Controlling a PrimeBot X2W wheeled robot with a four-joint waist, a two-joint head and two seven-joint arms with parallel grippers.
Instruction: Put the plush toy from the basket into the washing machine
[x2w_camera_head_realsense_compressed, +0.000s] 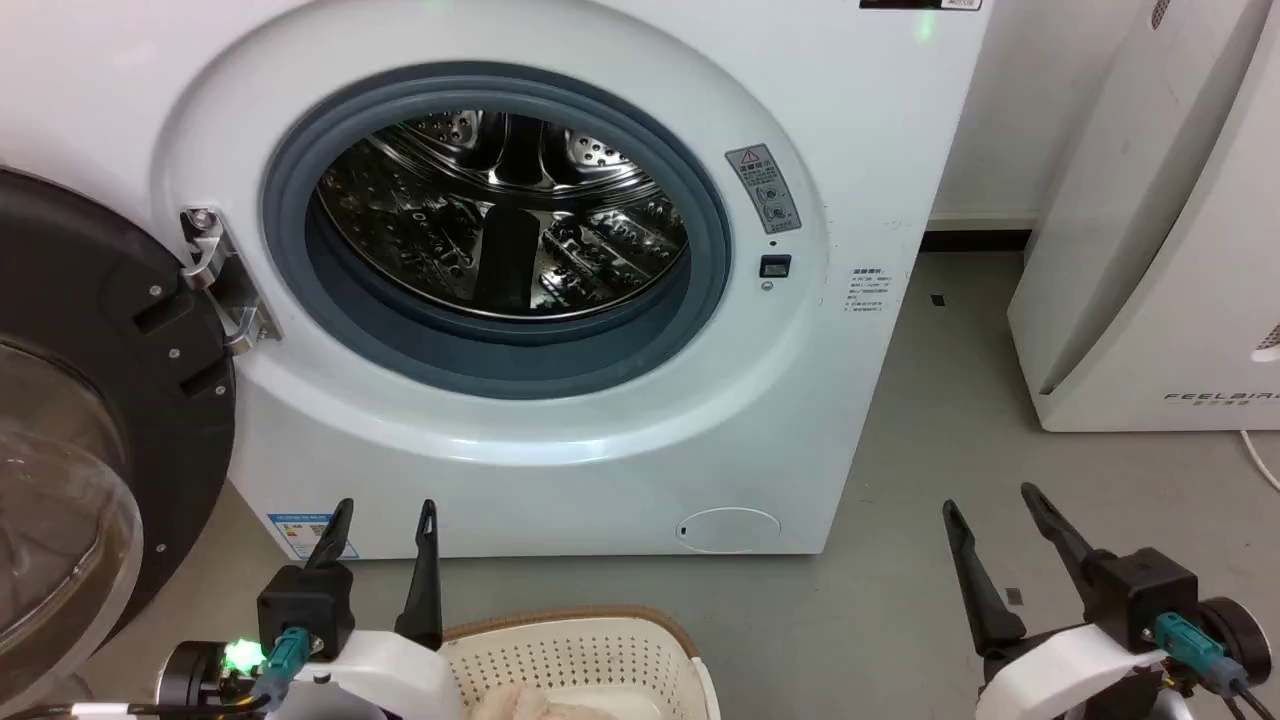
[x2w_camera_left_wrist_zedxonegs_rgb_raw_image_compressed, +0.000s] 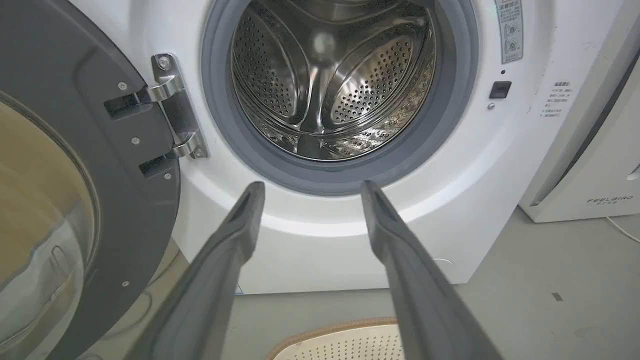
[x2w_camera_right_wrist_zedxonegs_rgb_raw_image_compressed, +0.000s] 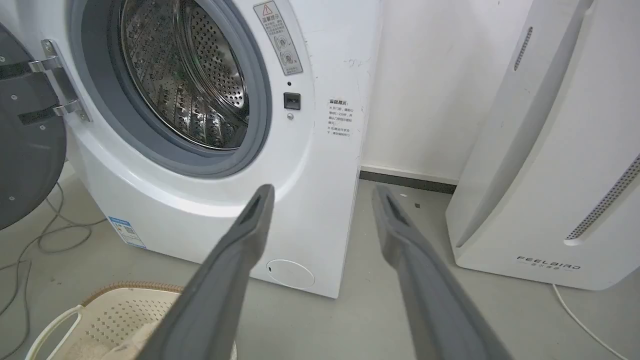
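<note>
Presently plush toy (x2w_camera_head_realsense_compressed: 532, 704) seen lying in basket (x2w_camera_head_realsense_compressed: 600, 650), just beside left gripper (x2w_camera_head_realsense_compressed: 387, 512), untouched; left gripper and right gripper (x2w_camera_head_realsense_compressed: 990, 500) held spread, nothing grasped; washing machine (x2w_camera_head_realsense_compressed: 560, 450) ahead, door (x2w_camera_head_realsense_compressed: 100, 350) open.

Grey floor (x2w_camera_head_realsense_compressed: 940, 430); washing machine (x2w_camera_head_realsense_compressed: 560, 480), basket (x2w_camera_head_realsense_compressed: 570, 655) on it

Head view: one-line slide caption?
Left gripper and right gripper hover open before the open washing machine; plush toy lies in the basket below.
</note>
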